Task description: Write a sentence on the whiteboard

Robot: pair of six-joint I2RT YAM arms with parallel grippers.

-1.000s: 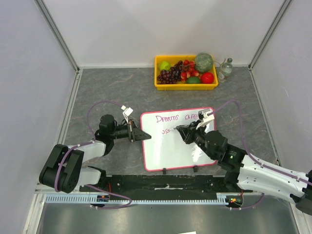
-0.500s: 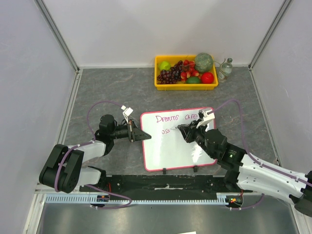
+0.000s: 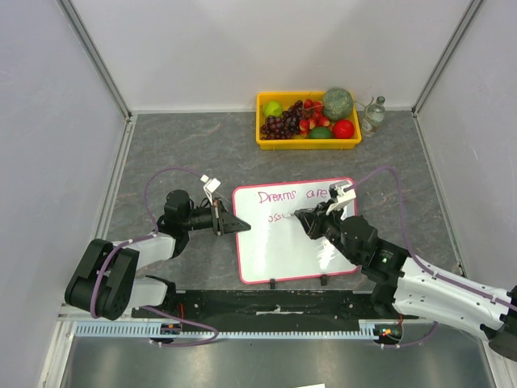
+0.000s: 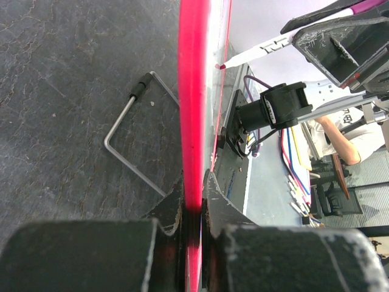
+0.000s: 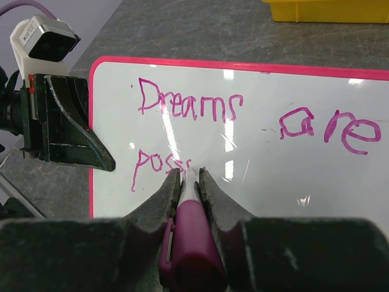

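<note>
The whiteboard [image 3: 291, 246] is propped at a slant on the grey bench [image 3: 178, 145], in the middle and near the arm bases. Its left rim is pinched by the fully closed left fingers [image 3: 241, 226]. A magenta marker [image 5: 191, 243] is gripped by the right fingers [image 3: 300, 217], which are closed snugly on its barrel, and its tip is set on the board at the end of "poss". The sentence [image 5: 182, 104], reading "Dreams are poss", is written across the far part of the board. Part of the board's right side is covered by the right arm. A bent metal rod [image 4: 130, 143] is seen on the bench beside the clamped rim. At the far edge, well apart from the board, a yellow tray [image 3: 307, 145] is filled with dark grapes [image 3: 281, 123], strawberries [image 3: 311, 113], a green apple [image 3: 273, 107], a round green melon [image 3: 338, 103], a red fruit [image 3: 344, 128] and a small green fruit [image 3: 321, 132]. A glass bottle [image 3: 372, 113] is stood just right of the tray.
</note>
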